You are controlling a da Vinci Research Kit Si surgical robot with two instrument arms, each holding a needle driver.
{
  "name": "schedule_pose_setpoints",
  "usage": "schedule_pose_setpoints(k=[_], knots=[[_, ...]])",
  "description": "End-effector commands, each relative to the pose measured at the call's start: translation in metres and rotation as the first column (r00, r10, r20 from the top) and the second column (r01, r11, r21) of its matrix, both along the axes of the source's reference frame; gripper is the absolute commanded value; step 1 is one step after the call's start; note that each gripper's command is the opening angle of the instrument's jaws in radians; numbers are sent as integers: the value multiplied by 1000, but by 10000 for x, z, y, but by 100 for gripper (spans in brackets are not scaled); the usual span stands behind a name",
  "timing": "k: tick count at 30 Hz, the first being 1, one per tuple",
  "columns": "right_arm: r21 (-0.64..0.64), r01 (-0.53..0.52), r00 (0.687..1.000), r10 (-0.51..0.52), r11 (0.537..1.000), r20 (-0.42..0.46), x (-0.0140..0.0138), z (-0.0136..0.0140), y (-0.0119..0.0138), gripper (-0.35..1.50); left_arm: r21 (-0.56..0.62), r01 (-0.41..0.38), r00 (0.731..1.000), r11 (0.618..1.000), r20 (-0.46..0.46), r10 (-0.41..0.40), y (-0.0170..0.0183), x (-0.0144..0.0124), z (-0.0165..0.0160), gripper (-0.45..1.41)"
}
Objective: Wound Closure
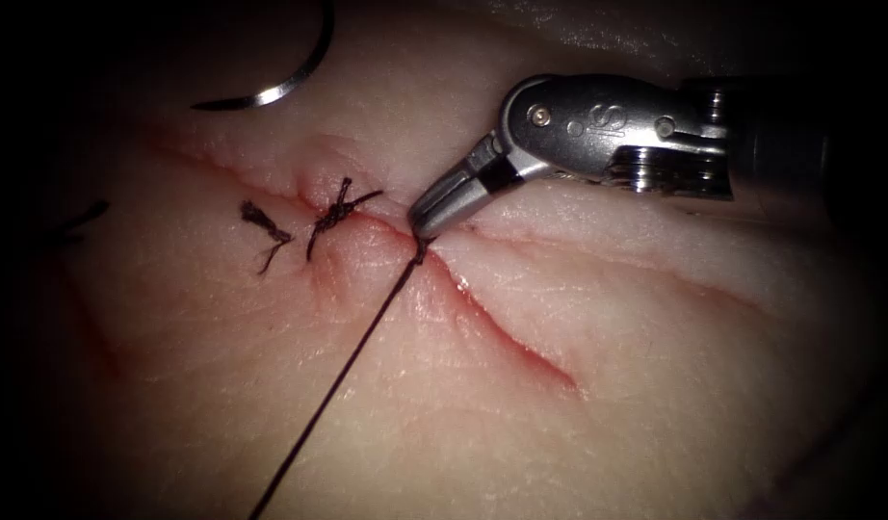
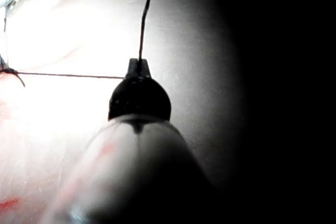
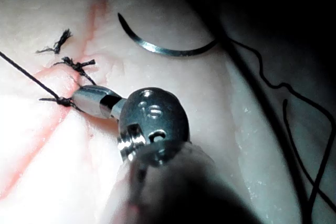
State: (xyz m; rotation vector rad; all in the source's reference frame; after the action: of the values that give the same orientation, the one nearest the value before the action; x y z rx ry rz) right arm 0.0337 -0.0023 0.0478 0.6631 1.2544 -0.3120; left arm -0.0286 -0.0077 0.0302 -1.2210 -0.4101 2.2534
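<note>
Endoscope view — right pincer [image 1: 427,223] closed at the knot [image 1: 420,252]; left pincer [image 2: 138,68] gripping thread [image 2: 68,75].

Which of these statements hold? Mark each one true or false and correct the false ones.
1. The needle lies free on the tissue, held by neither tool. True.
2. The right tool has its jaws wide open, high above the cut. False: the jaws are shut, tips down at the thread where it meets the cut.
3. The left tool holds the thread. True.
4. The cut carries no stitch yet. False: a knotted stitch with cut ends sits on the cut, left of the right tool.
</note>
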Motion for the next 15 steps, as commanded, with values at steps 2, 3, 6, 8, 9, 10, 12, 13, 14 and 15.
schedule_pose_setpoints(k=[2, 3, 6, 8, 9, 10, 12, 13, 14, 15], knots=[[-6, -3, 1000, 3, 1000, 2, 7, 9, 4, -35, 3, -3, 1000, 1000, 2, 3, -8, -4, -1, -45], [-7, -3, 1000, 3, 1000, 3, 7, 10, 5, -35, 3, -4, 1000, 1000, 3, 4, -10, -3, -4, -45], [-11, -10, 1000, 10, 1000, 6, 7, 12, 6, -35, 4, -7, 1000, 1000, 5, 7, -15, -1, -12, -45], [-15, -22, 1000, 22, 1000, 9, 6, 12, 7, -35, 6, -10, 1000, 1000, 7, 10, -18, -1, -17, -45], [-19, -35, 999, 35, 999, 12, 6, 12, 7, -35, 6, -10, 1000, 1000, 7, 10, -20, -1, -19, -45], [-26, -55, 998, 55, 998, 17, 6, 12, 8, -35, 6, -11, 1000, 1000, 7, 11, -22, -1, -21, -45], [-27, -72, 997, 73, 997, 26, 6, 13, 9, -35, 5, -12, 1000, 1000, 8, 12, -25, -2, -24, -45], [-26, -75, 997, 76, 997, 29, 6, 13, 9, -35, 5, -13, 1000, 1000, 9, 13, -26, -2, -25, -45], [-25, -79, 996, 80, 997, 33, 6, 14, 9, -35, 4, -14, 1000, 1000, 9, 14, -27, -3, -26, -45], [-26, -85, 996, 86, 996, 36, 6, 15, 10, -35, 3, -12, 1000, 1000, 12, 12, -28, -3, -27, -45]])
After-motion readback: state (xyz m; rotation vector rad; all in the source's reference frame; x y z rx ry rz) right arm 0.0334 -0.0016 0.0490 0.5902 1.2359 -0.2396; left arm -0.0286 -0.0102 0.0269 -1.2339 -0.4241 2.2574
